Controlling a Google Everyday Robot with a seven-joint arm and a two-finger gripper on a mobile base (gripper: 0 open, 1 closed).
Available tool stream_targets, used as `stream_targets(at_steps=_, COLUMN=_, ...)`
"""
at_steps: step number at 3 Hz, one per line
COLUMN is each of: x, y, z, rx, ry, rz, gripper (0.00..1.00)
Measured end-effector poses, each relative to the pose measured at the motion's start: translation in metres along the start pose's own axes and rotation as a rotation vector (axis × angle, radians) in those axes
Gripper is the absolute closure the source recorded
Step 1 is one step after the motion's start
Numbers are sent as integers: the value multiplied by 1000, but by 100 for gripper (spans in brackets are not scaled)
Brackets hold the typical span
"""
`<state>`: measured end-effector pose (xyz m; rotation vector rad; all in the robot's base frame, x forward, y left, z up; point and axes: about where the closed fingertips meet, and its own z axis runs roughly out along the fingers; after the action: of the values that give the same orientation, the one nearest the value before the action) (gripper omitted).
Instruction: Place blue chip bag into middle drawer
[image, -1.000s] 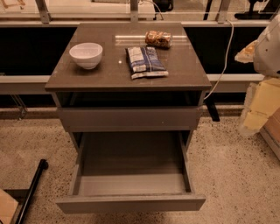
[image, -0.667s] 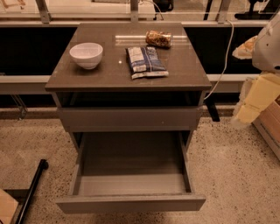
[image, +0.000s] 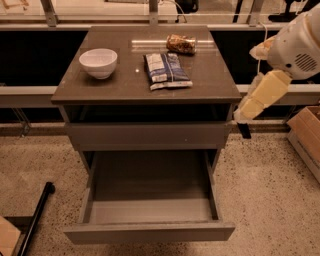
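The blue chip bag (image: 166, 70) lies flat on the cabinet top (image: 125, 87), right of centre. The middle drawer (image: 149, 232) is pulled out wide below, and nothing shows inside it. My gripper (image: 241, 115) is at the end of the cream arm link, just off the cabinet's right edge, higher than the cabinet top. It is to the right of the bag and higher than it, and holds nothing that I can see.
A white bowl (image: 98, 62) stands at the left of the top. A brown-gold snack packet (image: 181, 44) lies at the back, behind the bag. The shallower upper drawer front (image: 149, 134) is shut. A cardboard box (image: 306, 136) sits on the floor at right, and a black pole (image: 36, 214) lies at lower left.
The arm has swung left and slightly up, bringing the gripper from the far right to the cabinet's right edge. The bag and drawer have not moved.
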<state>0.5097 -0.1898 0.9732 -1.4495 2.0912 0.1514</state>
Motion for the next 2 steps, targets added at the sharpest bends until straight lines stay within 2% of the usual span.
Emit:
stream_targets(at_steps=1, x=-16, y=-26, z=22, rx=-9, ry=-66, rz=14, gripper=0)
stream_targets(at_steps=2, x=-31, y=-51, z=49, rx=-33, ry=-89, rz=11, gripper=0)
